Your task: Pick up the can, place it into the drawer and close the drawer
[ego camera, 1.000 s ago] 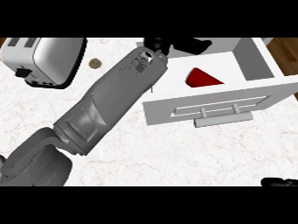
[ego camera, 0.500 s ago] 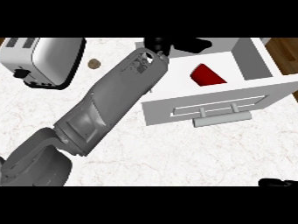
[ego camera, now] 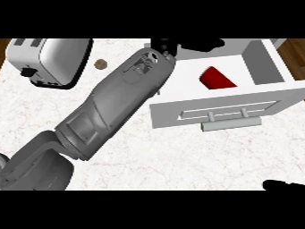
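Note:
The red can [ego camera: 217, 78] lies tilted inside the open white drawer [ego camera: 267, 67], away from its left side. Nothing holds the can. My left forearm runs from the lower left up to the top centre. Its black hand [ego camera: 196, 44] hovers at the drawer's back left corner, fingers stretched to the right and open, just above and apart from the can. The drawer front [ego camera: 181, 112] with its grey handle [ego camera: 230, 121] juts out over the counter. Only a black sliver of my right hand [ego camera: 290, 185] shows at the lower right edge.
A silver toaster [ego camera: 49, 62] stands at the counter's back left. A small brown round object [ego camera: 101, 65] lies on the white marble counter [ego camera: 181, 156] between the toaster and my left forearm. Wooden floor shows past the counter's left and right edges.
The can has shifted a little to the right and settled lower in the drawer, turning as it went. My left hand and forearm have barely moved.

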Motion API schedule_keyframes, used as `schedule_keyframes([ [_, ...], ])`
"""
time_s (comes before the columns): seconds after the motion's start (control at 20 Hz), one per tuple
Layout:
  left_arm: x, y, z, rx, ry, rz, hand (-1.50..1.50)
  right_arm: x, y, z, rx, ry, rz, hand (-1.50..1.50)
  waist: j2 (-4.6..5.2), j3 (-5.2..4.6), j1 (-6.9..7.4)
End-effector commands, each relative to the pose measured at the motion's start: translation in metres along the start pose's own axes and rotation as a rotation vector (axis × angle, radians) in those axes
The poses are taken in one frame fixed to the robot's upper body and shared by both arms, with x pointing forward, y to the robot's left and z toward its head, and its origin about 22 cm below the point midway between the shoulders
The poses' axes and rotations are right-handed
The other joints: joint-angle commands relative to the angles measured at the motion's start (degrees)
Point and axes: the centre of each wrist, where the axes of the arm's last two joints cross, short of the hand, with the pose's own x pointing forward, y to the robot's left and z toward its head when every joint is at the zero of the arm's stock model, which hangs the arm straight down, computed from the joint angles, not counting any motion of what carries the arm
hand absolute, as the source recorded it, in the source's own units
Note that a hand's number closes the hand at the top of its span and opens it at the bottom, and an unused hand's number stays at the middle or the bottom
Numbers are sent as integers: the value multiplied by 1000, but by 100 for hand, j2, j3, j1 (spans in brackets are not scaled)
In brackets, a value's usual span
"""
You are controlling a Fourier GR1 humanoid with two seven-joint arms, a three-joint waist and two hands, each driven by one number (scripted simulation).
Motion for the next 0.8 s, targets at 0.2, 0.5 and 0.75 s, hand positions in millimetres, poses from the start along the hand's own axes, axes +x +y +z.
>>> schedule_keyframes([
  [0.2,18,-3,-2,-8,-36,55,-150,2,12,-16,30,-48,269,-150,-67,-6,356],
  [0.5,30,-8,-2,39,-41,36,-150,-1,35,-15,136,-36,500,-150,-93,-6,381],
  [0.75,2,-3,7,20,-16,62,-150,-35,64,-28,199,-36,633,-150,-121,-6,605],
])
